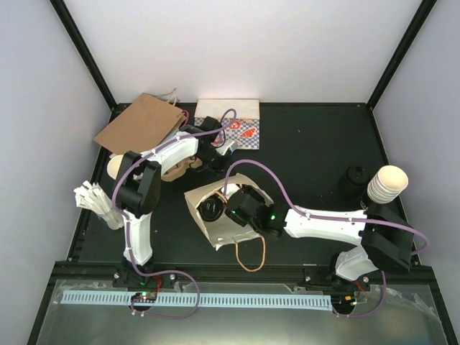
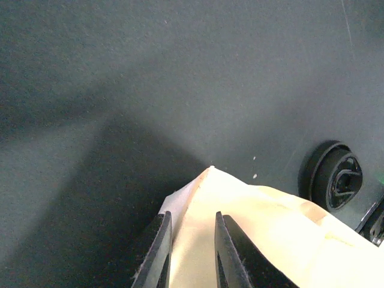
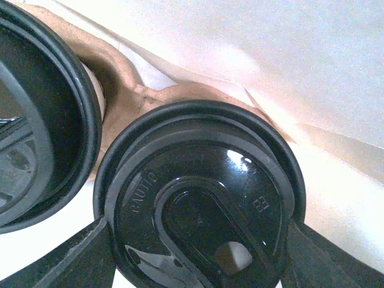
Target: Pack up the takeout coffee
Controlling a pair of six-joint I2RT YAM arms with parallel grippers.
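The right gripper (image 3: 201, 258) has its jaws closed on the takeout coffee (image 3: 198, 180) at the black lid, inside the white paper bag (image 1: 201, 201) near table centre. A second lidded cup (image 3: 42, 120) sits at its 9 o'clock. The left gripper (image 2: 191, 255) is at the bag's rim, not pinching it, apparently to hold the mouth open for loading

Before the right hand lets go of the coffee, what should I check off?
1. Takeout coffee inside the white paper bag: ok.
2. Right hand clamped on both sides of the cup: ok.
3. Lid on the cup: ok.
4. Left hand actually gripping the bag's edge: no.
5. Gap to the neighbouring black lid: cannot tell.
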